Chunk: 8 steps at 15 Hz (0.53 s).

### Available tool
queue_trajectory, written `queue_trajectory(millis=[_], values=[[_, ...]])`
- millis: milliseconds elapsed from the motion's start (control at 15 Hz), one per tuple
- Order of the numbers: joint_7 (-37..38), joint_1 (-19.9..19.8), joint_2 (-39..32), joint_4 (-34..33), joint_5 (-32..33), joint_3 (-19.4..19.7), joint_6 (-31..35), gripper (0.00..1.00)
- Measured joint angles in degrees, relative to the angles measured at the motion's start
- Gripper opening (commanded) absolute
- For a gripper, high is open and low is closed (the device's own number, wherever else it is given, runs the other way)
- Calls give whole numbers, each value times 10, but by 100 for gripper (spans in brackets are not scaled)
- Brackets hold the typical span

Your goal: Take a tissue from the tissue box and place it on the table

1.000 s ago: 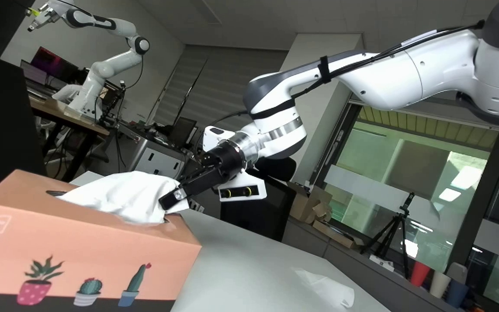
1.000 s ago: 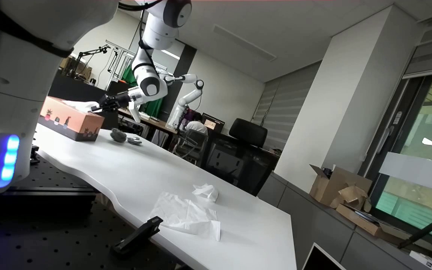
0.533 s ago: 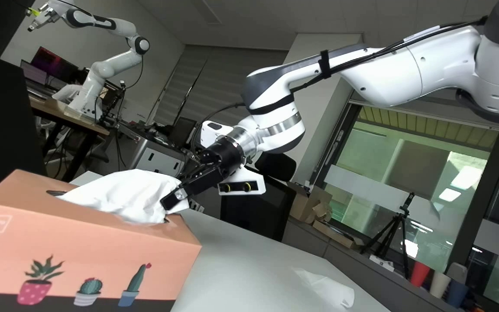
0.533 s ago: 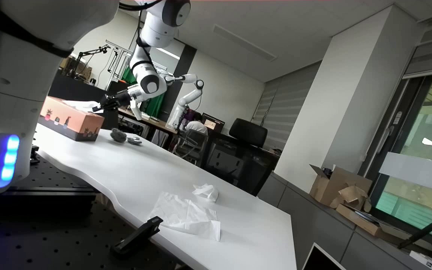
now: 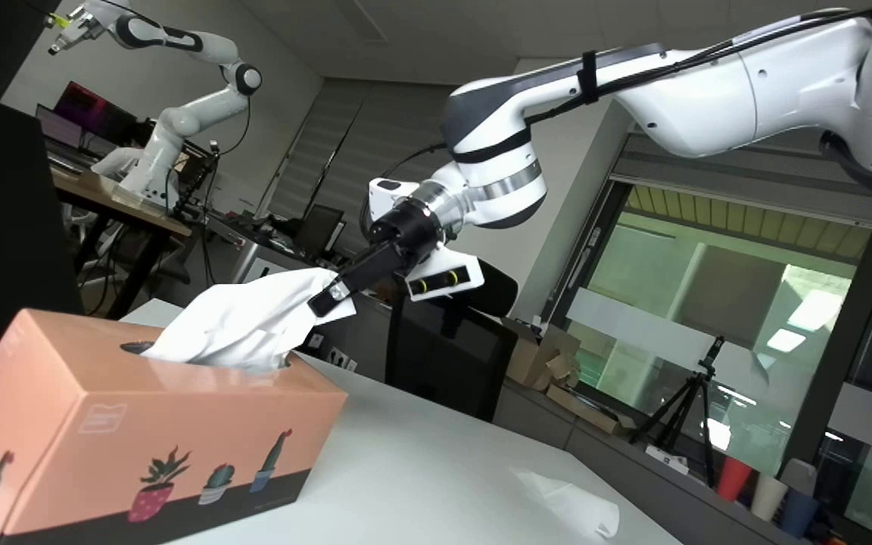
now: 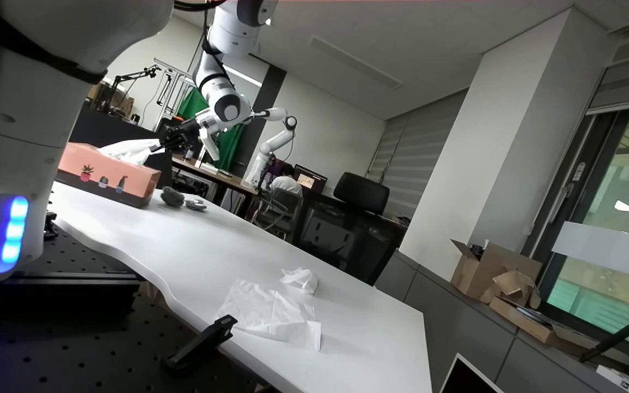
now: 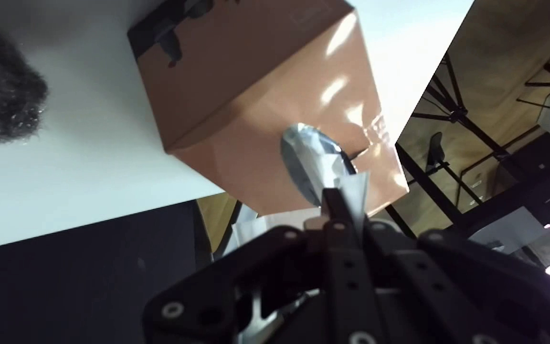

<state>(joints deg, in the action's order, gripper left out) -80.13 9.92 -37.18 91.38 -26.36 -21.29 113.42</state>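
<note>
The tissue box (image 5: 201, 435) is peach with a dark base and cactus pictures. It stands on the white table (image 5: 421, 454) and shows in an exterior view (image 6: 108, 176) and in the wrist view (image 7: 251, 157). A white tissue (image 5: 247, 318) is stretched out of the slot, its lower part still inside. It also shows in an exterior view (image 6: 131, 150) and in the wrist view (image 7: 325, 165). My gripper (image 5: 324, 301) is shut on the tissue's upper end, above the right end of the box in an exterior view. In the wrist view the fingertips (image 7: 337, 196) pinch it.
A spread tissue (image 6: 271, 314) and a crumpled tissue (image 6: 301, 280) lie on the table. A dark fuzzy object (image 6: 172, 197) and a small grey object (image 6: 195, 204) lie beside the box. A black clamp (image 6: 202, 344) sits at the table's edge. A black chair (image 6: 347, 218) stands behind.
My gripper has moved up and to the right in both exterior views, with the tissue pulled further out and taut. The box has turned, its left end now showing in an exterior view.
</note>
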Motion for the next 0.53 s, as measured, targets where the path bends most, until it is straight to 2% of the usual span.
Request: queue_trajectory(millis=[533], values=[[188, 16, 74, -45, 107, 45, -104, 0]])
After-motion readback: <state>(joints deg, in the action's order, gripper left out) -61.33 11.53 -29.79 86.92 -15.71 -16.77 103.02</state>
